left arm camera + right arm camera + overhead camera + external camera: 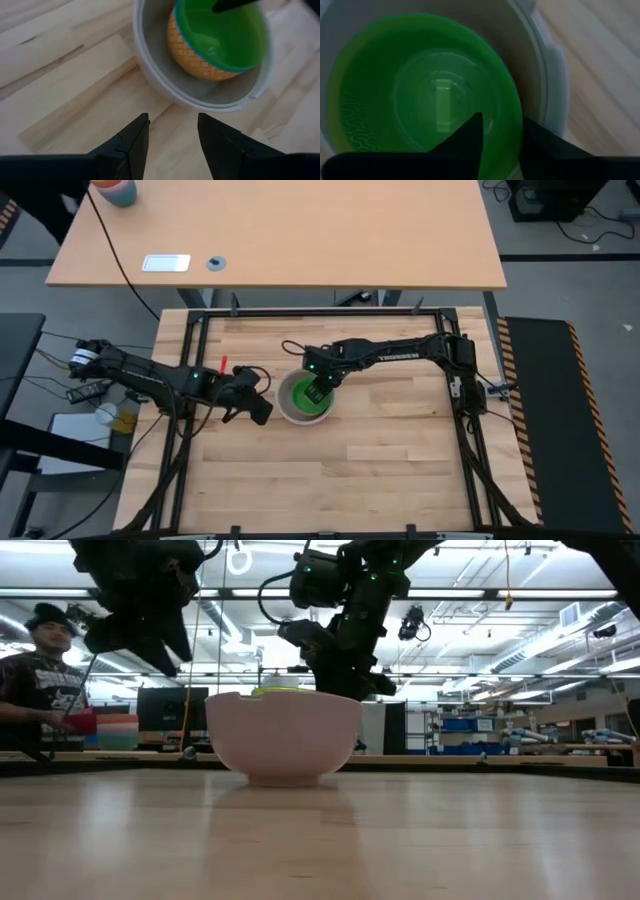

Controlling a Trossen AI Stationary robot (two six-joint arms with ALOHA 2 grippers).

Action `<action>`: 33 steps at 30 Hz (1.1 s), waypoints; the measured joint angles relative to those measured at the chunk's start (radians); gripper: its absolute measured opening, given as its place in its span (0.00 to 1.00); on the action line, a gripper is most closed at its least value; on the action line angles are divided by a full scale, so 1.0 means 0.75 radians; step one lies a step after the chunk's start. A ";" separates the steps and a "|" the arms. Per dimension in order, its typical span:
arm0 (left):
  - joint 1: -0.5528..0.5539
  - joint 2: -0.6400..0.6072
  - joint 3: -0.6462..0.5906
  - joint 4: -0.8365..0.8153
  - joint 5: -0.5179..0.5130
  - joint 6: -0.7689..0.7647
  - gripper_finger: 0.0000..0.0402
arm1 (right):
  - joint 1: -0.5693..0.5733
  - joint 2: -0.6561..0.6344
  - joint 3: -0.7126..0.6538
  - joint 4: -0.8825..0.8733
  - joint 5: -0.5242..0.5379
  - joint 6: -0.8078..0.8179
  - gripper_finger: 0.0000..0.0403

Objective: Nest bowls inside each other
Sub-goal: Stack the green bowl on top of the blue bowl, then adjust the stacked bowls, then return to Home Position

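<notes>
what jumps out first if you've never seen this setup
The bright green bowl sits nested inside a white bowl near the middle of the wooden table. The right gripper is right over it, one finger inside the green rim and one outside. The left gripper waits open, just beside the white bowl.

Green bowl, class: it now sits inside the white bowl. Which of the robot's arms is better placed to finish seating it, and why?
Right. The right gripper hangs directly over the green bowl, its fingers straddling that bowl's rim inside the white bowl. The left gripper, open, waits beside the white bowl, off to its side.
</notes>
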 joint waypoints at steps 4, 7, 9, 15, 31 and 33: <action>0.000 0.000 0.000 0.039 0.000 -0.025 0.43 | 0.037 -0.036 -0.003 -0.019 0.058 0.000 0.37; 0.000 0.017 0.000 0.034 0.000 -0.046 0.43 | 0.067 -0.100 -0.004 -0.038 0.102 -0.001 0.40; 0.000 0.045 0.000 0.031 -0.003 -0.048 0.43 | 0.087 -0.156 -0.003 -0.067 0.141 -0.001 0.41; 0.032 0.225 0.000 0.070 -0.011 -0.048 0.43 | 0.137 -0.319 -0.003 -0.206 0.284 -0.003 0.41; 0.098 0.475 -0.001 0.684 0.015 0.016 0.43 | 0.362 -0.771 -0.436 -0.284 0.562 0.328 0.41; 0.095 0.427 -0.001 0.683 0.032 0.025 0.43 | 0.393 -0.840 -0.497 -0.225 0.566 0.353 0.41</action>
